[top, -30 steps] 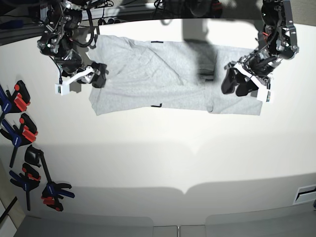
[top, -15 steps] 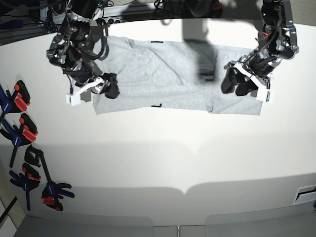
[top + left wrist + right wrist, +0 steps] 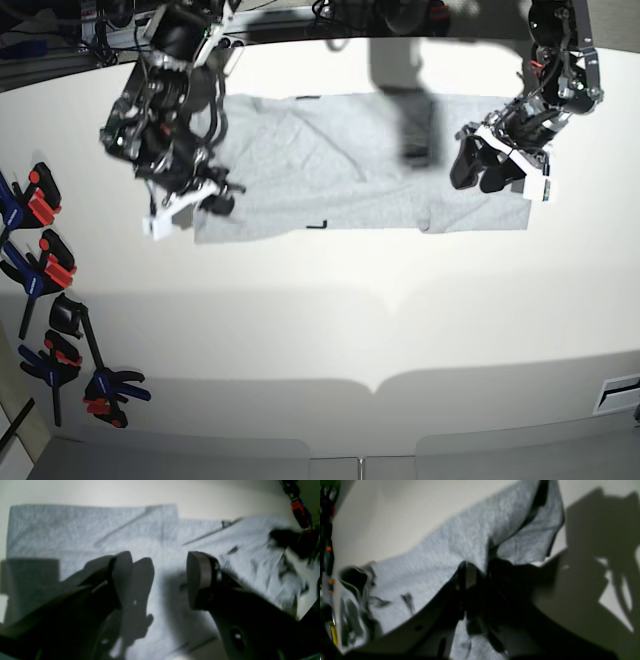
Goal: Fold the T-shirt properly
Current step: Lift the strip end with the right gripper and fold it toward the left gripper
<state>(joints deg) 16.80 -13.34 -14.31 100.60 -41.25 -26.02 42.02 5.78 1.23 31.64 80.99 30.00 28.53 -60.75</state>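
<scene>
The light grey T-shirt lies as a long flat band across the far half of the white table. In the base view my right gripper sits at the band's near left corner. The right wrist view shows this gripper shut on the T-shirt, with cloth bunched and tented up into the fingers. My left gripper hovers over the band's right end. In the left wrist view its fingers stand wide apart above the T-shirt, so the left gripper is open and holds nothing.
Several black, blue and red spring clamps lie along the table's left edge, with more nearer the front. One clamp shows at the top right of the left wrist view. Cables and stands run behind the far edge.
My right gripper has travelled along the shirt's left end toward the near corner and closed there, dragging that edge slightly. The left arm has stayed put, still open.
</scene>
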